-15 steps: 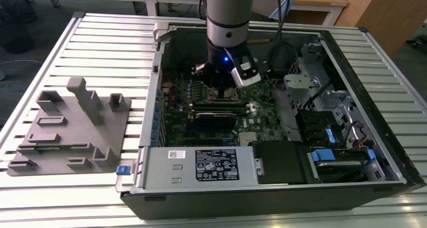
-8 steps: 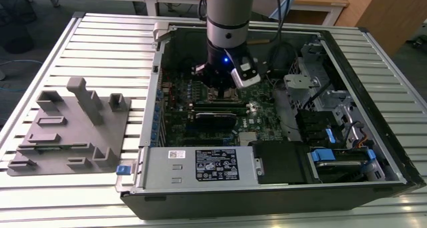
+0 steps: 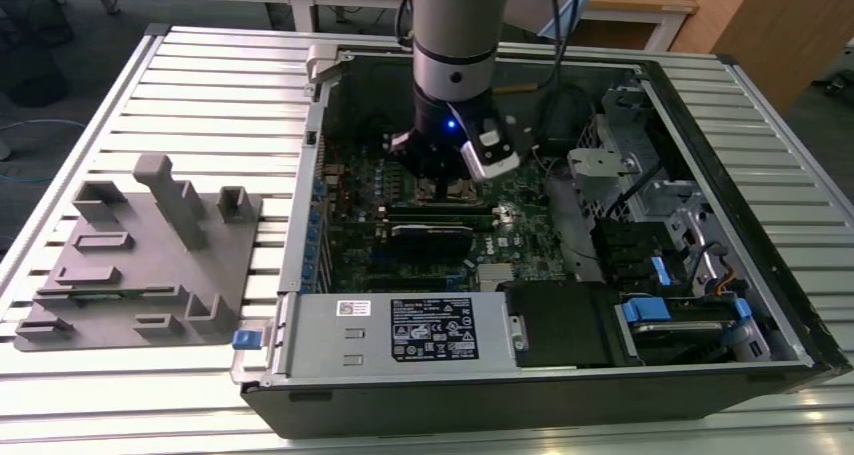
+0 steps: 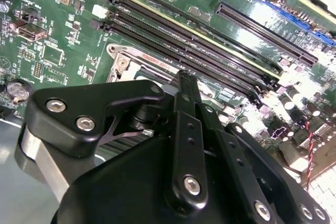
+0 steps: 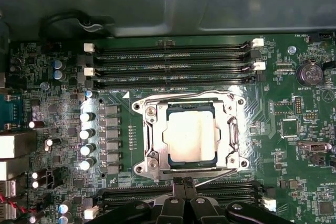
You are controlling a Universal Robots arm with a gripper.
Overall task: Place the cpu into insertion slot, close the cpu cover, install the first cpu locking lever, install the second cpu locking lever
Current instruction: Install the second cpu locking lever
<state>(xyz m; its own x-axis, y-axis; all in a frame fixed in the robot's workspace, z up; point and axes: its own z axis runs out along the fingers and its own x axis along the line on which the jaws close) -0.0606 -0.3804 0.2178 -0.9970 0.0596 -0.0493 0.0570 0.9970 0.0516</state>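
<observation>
Silver-grey and square, the cpu (image 5: 190, 137) lies flat in the insertion slot (image 5: 231, 158), framed on all sides by the silvery cpu cover (image 5: 185, 99), which lies down over the socket with the chip showing through its square window in the first wrist view. A thin metal lever (image 5: 233, 136) runs along one side of the frame. Green circuit board (image 5: 294, 182) surrounds the socket, with four long black memory slots (image 5: 173, 64) lined up just beside one edge of it and a row of small silver-topped capacitors (image 5: 87, 140) along another. The hand (image 5: 184, 181) hangs right above the edge of the socket, on a side lined with memory slots, its black fingers (image 5: 178, 190) drawn close together into a narrow tip with nothing between them; whether the tip touches the frame I cannot tell. In the second wrist view the same black fingers (image 4: 185, 95) point down toward a corner of the silvery frame (image 4: 137, 59), beside the long memory slots (image 4: 189, 40). In the exterior view the grey arm (image 3: 454, 45) reaches straight down into the open computer case (image 3: 534, 375), which lies on its side on the ribbed metal table (image 3: 200, 85), nearer the exterior view's right edge of the table. A grey plastic holder block (image 3: 140, 255) stands on the table toward the exterior view's left edge, well apart from the arm.
</observation>
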